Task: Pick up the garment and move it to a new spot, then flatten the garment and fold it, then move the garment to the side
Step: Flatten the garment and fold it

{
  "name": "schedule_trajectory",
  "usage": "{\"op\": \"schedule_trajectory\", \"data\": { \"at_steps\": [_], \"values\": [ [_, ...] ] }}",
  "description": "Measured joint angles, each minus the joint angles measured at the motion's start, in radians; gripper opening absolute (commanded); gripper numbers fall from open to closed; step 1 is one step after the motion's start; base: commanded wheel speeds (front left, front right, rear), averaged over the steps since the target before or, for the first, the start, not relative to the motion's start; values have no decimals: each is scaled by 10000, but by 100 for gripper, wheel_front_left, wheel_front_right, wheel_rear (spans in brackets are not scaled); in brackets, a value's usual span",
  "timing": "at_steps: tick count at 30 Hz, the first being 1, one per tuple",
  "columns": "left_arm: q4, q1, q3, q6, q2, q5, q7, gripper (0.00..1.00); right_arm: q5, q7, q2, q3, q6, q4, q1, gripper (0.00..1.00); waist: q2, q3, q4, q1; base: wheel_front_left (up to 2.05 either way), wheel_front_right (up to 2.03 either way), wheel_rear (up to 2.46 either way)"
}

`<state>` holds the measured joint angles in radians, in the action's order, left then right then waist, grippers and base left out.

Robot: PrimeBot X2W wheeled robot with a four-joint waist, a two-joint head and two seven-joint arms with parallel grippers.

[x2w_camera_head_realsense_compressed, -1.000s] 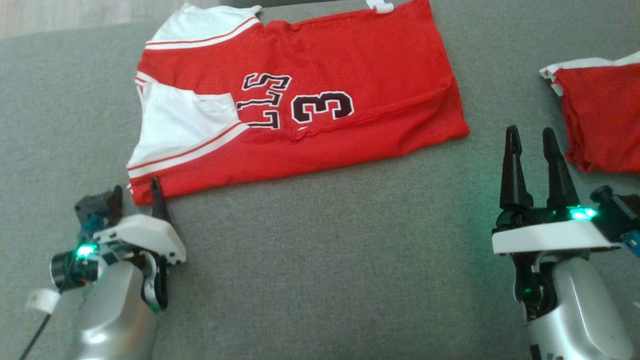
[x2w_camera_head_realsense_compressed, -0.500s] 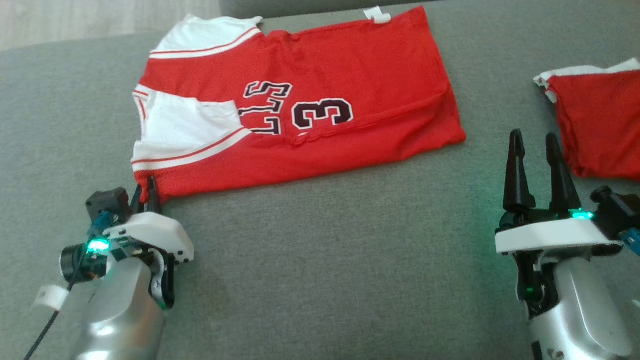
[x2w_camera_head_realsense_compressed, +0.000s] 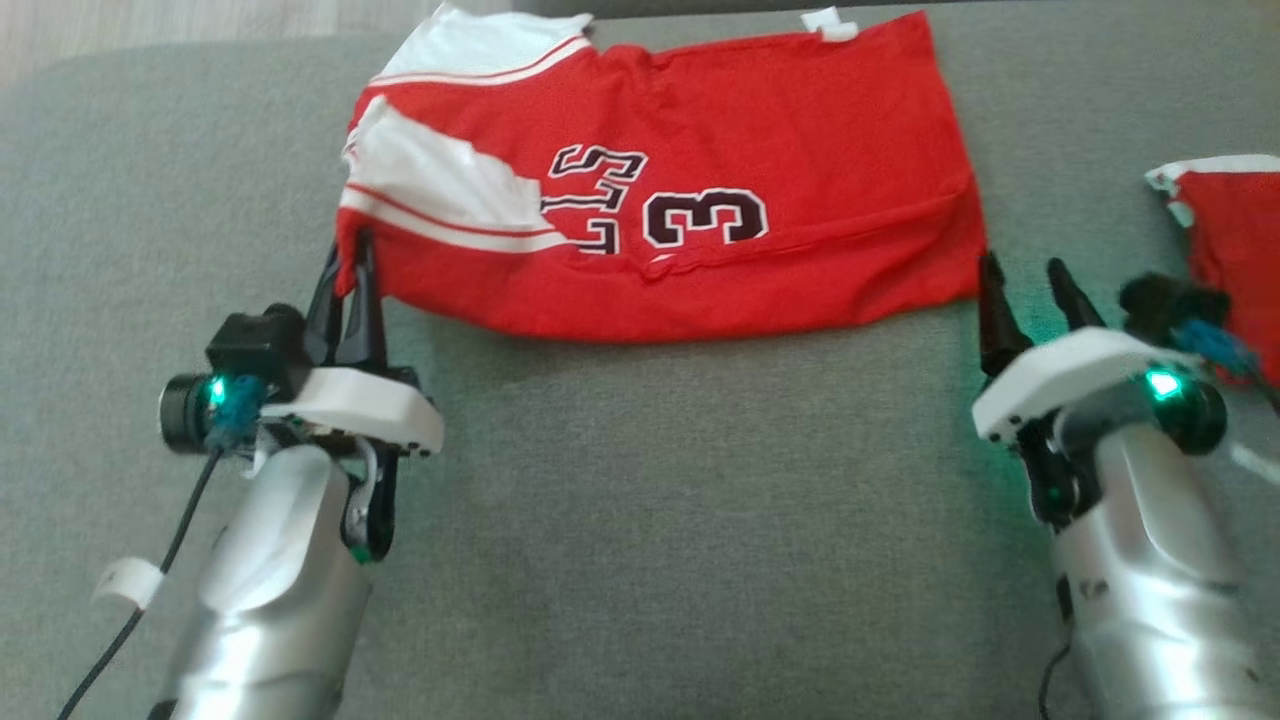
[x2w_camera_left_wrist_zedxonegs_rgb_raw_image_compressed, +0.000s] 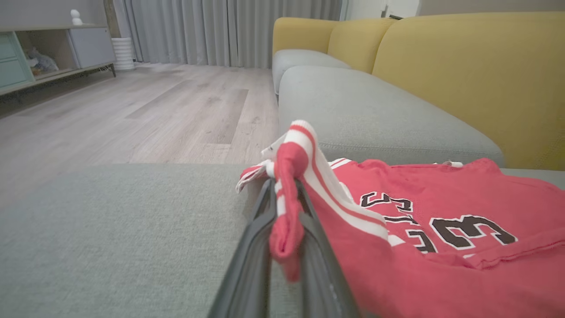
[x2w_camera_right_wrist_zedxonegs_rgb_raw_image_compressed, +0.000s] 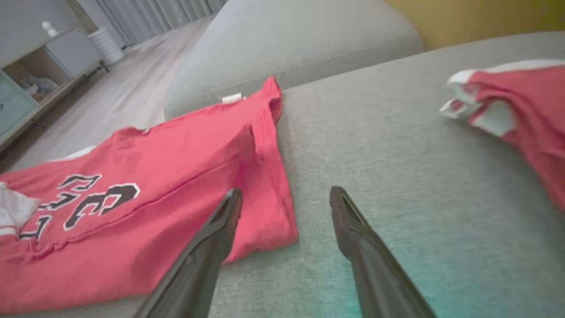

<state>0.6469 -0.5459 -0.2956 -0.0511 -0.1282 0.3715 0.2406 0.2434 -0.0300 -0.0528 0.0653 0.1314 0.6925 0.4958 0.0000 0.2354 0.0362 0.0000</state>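
Red-and-white mesh jersey with black lettering and a numeral 3 [x2w_camera_head_realsense_compressed: 800,130] lies spread on the grey upholstered sofa seat [x2w_camera_head_realsense_compressed: 650,500], toward its far edge. Left tool [x2w_camera_head_realsense_compressed: 352,262] is clenched on the jersey's near left corner, with the fabric bunched between the fingers and held up off the seat. Right tool [x2w_camera_head_realsense_compressed: 1024,268] is released, jaws apart, just beside the near right corner. A second red-and-white garment [x2w_camera_head_realsense_compressed: 1235,240] lies apart at far right.

Right pincer [x2w_camera_right_wrist_zedxonegs_rgb_raw_image_compressed: 285,191] spread wide — one finger overlaps corner of red jersey [x2w_camera_right_wrist_zedxonegs_rgb_raw_image_compressed: 176,176].
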Motion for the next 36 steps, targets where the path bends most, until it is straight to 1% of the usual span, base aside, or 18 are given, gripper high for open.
{"op": "schedule_trajectory", "data": {
  "at_steps": [3,6,11,12,13,14,18,20,24,29,34,35,36],
  "values": [
    [-334,0,-132,0,94,-29,0,0,-512,414,-4,-2,2,911,632,100,0,139,156,0,0,0,0],
    [-548,2,-295,-2,182,-31,-6,0,-1338,765,-10,253,0,1745,1147,100,0,252,341,0,0,0,0],
    [-729,8,-437,-8,245,-29,-46,0,-2679,1179,-71,725,0,2625,1913,100,0,377,607,0,0,0,0],
    [-729,10,-466,-8,247,-29,-115,0,-2892,1273,-98,752,0,2769,2046,66,0,383,647,0,0,0,0],
    [-727,12,-497,-8,247,-29,-119,0,-3009,1323,-117,782,0,2894,2152,7,0,378,683,0,0,0,0],
    [-727,13,-527,-8,247,-29,-142,0,-3101,1331,-132,800,0,2993,2210,0,0,359,715,0,0,0,0],
    [-665,60,-550,-25,217,-29,-297,0,-3348,1152,-84,853,2,3296,2239,0,0,159,747,0,0,0,0],
    [-600,154,-550,-111,169,-29,-384,0,-3440,959,-84,922,2,3446,2199,0,0,11,714,0,0,0,0],
    [-270,541,-585,-117,12,-27,-744,0,-3331,558,-77,1053,2,3593,1830,0,0,-396,591,0,0,0,0],
    [25,1327,-688,-117,-234,0,-1189,0,-2475,192,-73,809,2,3641,1153,0,0,-1108,379,-2,0,0,0],
    [-33,2171,-763,-107,-568,198,-1801,0,-1540,224,-27,82,0,3405,329,0,0,-1830,97,-3,0,0,0],
    [-33,2171,-763,-107,-568,198,-1801,0,-1540,224,-27,82,0,3405,329,0,0,-1830,97,-3,0,0,0],
    [-96,2359,-777,-107,-627,247,-1910,0,-1304,307,-21,-65,0,3283,128,0,0,-1961,39,-3,0,0,0]
  ]
}}
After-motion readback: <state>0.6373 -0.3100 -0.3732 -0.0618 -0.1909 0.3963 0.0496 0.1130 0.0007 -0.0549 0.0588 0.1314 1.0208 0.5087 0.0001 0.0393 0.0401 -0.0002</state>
